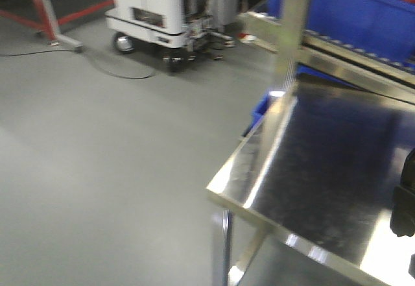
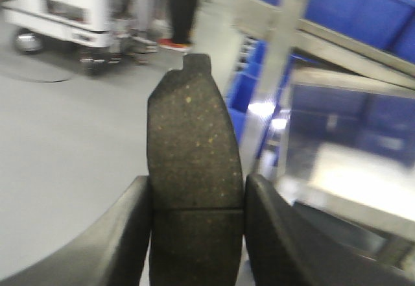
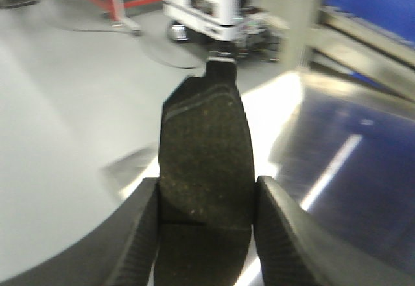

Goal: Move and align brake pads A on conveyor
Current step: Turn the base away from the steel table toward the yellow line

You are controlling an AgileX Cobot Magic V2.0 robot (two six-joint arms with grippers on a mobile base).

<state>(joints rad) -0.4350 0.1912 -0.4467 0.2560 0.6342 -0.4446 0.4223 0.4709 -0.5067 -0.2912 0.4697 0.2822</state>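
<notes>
In the left wrist view my left gripper (image 2: 198, 190) is shut on a dark-grey speckled brake pad (image 2: 193, 137). The pad sticks out forward between the fingers, its groove level with the fingertips and its end tab at the far end. My right gripper (image 3: 206, 189) is likewise shut on a second brake pad (image 3: 206, 140), held the same way over the corner of a shiny steel table (image 3: 363, 150). Both pads hang in the air. A dark arm part (image 1: 403, 202) shows at the right edge of the front view. The conveyor is out of view.
A shiny steel table (image 1: 324, 163) fills the right, its corner toward the grey floor (image 1: 97, 169). A steel post (image 1: 292, 26) rises at its far edge, with blue bins (image 1: 350, 7) and a roller rack (image 1: 363, 56) behind. A white mobile robot (image 1: 162, 7) and red frame (image 1: 39, 7) stand beyond.
</notes>
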